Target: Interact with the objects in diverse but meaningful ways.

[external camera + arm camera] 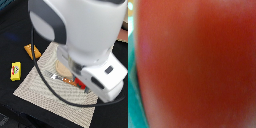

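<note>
Exterior view: arm point(80, 35) low over placemat point(35, 85); end effector hidden.

The white arm point(75, 30) fills the upper and central part of the exterior view, its bulky wrist housing angled down toward the lower right of the frame. A black cable loops from it down the left side. The gripper's fingers are hidden beneath the housing; their state cannot be told
</note>
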